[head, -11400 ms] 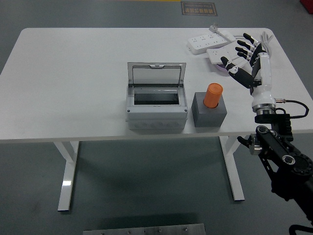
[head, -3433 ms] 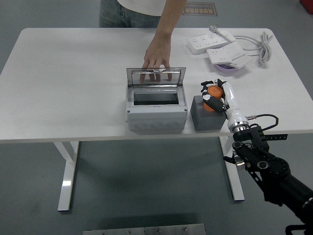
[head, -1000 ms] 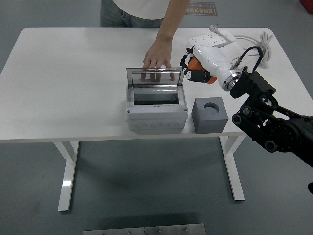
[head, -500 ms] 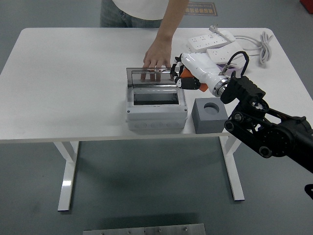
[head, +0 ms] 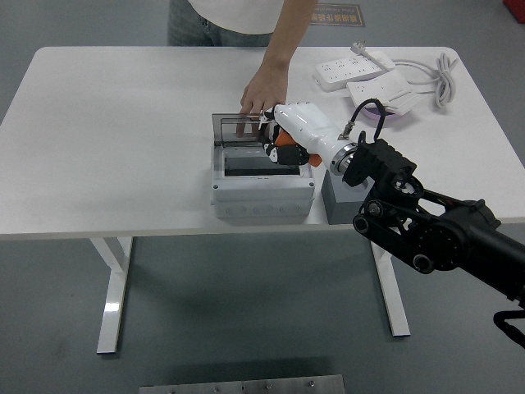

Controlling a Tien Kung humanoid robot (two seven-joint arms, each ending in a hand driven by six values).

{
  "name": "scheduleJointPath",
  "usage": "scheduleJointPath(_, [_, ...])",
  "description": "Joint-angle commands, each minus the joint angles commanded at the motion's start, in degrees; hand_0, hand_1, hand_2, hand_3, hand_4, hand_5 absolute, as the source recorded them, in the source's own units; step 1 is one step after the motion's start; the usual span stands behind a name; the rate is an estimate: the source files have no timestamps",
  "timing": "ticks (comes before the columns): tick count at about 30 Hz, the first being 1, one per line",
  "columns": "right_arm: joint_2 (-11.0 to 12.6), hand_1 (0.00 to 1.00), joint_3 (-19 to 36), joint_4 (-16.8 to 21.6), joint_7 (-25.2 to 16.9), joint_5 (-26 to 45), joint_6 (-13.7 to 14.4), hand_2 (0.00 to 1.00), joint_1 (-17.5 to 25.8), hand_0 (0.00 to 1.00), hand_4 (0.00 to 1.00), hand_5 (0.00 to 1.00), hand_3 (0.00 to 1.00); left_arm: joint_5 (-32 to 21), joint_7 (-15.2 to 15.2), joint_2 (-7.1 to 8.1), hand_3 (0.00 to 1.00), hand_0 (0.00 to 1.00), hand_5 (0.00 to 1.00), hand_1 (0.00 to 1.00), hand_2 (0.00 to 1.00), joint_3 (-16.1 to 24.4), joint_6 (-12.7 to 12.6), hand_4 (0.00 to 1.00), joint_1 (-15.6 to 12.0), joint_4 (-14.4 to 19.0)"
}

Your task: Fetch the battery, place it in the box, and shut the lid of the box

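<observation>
My right hand (head: 283, 148) is shut on the orange battery (head: 286, 153) and holds it over the opening of the grey box (head: 262, 189). The box's clear lid (head: 238, 129) stands upright at the back. A person's hand (head: 262, 90) is behind the lid, its fingertips seen through it below the top edge. The grey battery holder (head: 336, 205) stands right of the box, mostly hidden behind my forearm. My left arm is out of view.
Two white power strips (head: 353, 70) with a coiled cable (head: 439, 70) and a purple dish (head: 379, 115) lie at the table's back right. The table's left half (head: 107, 139) is bare.
My right hand has carried the battery leftwards from above the holder to over the box's opening. The person's hand stays behind the lid.
</observation>
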State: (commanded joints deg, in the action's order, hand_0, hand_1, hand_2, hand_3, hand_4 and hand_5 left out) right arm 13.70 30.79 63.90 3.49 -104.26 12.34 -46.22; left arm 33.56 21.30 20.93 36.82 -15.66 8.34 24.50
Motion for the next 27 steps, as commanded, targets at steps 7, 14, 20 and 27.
scheduleJointPath(7, [-1.2,0.243,-4.5,-0.7,-2.1,1.2,1.5,0.259,-1.8,0.184,0.276,0.131,0.321,1.1,0.4,0.17,0.624,0.662,0.296,0.741,0.72,0.5,0.3,0.697,0.7,0.0])
scheduleJointPath(14, [-1.4,0.243,-6.6,-3.5,-4.8,2.6,3.4,0.259,-3.2,0.182,0.276,0.135,0.321,1.8,0.7,0.41,0.625,0.662,0.293,0.74,0.719,1.0,0.3,0.696,0.9,0.0])
scheduleJointPath(20, [-2.3,0.243,-6.3,-8.1,-6.0,3.4,4.7,0.259,-4.7,0.18,0.278,0.137,0.32,2.3,1.0,0.47,0.625,0.662,0.292,0.741,0.72,1.3,0.4,0.695,1.1,0.1])
scheduleJointPath(27, [-4.3,0.244,-6.9,-11.6,-7.4,4.1,6.5,0.261,-5.7,0.18,0.281,0.137,0.32,3.0,1.2,0.56,0.625,0.662,0.292,0.741,0.72,1.6,0.4,0.695,1.4,0.1])
